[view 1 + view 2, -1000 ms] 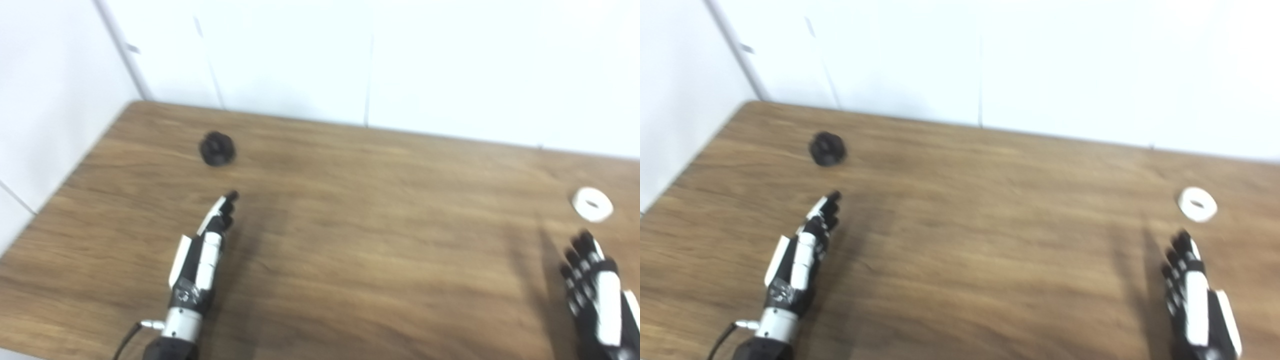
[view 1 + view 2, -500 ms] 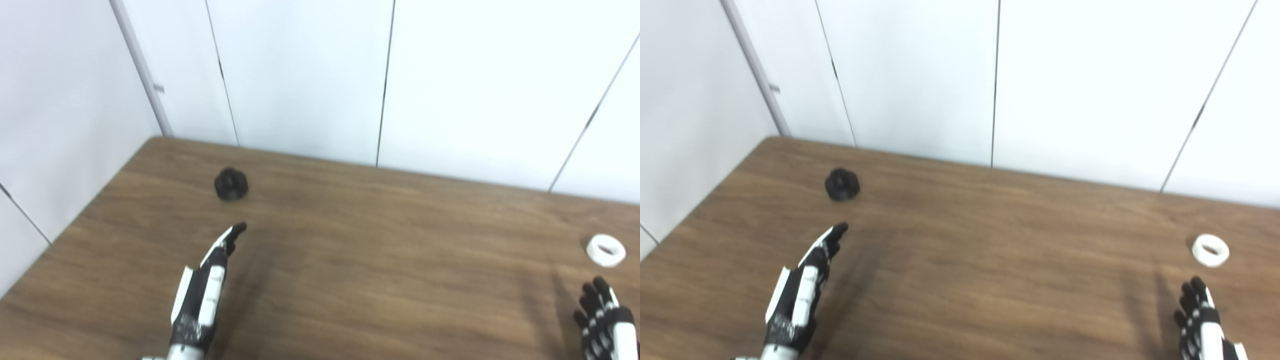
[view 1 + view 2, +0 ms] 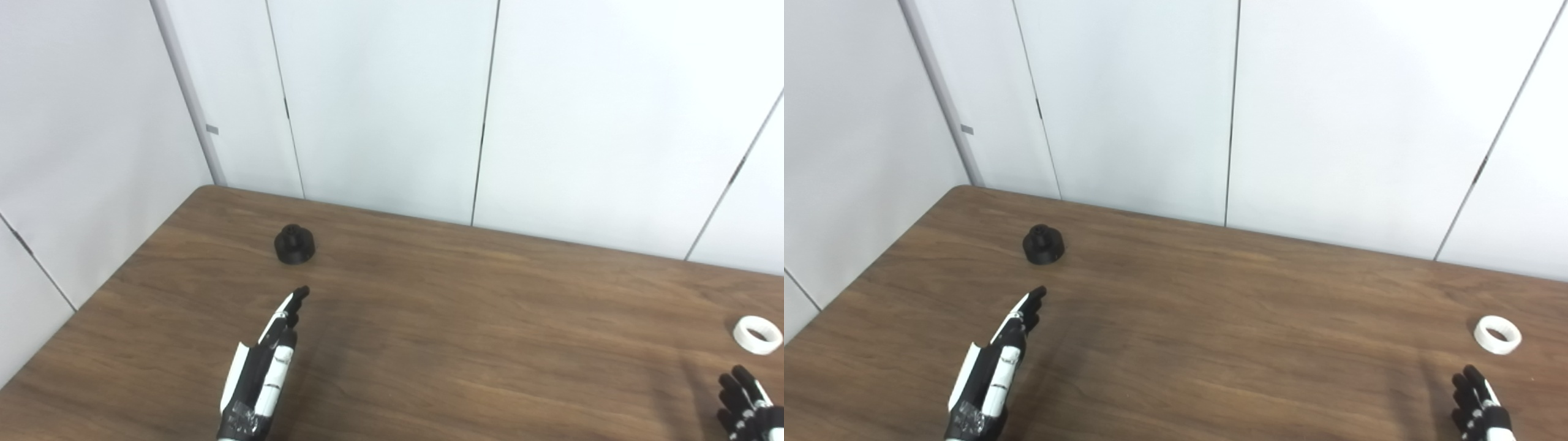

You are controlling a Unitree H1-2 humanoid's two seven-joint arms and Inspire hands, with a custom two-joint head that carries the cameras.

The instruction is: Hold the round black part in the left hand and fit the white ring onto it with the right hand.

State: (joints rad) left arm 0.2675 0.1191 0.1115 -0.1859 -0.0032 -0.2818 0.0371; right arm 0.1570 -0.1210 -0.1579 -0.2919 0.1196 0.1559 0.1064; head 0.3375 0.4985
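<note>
Left eye view: round black part (image 3: 294, 244) and white ring (image 3: 757, 334) lie well apart on table (image 3: 465, 318).

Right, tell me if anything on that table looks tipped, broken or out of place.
Nothing stands out. The round black part sits flat on the table, far left. The white ring lies flat at far right. Both look whole. The left hand and right hand are open, touching neither.
</note>
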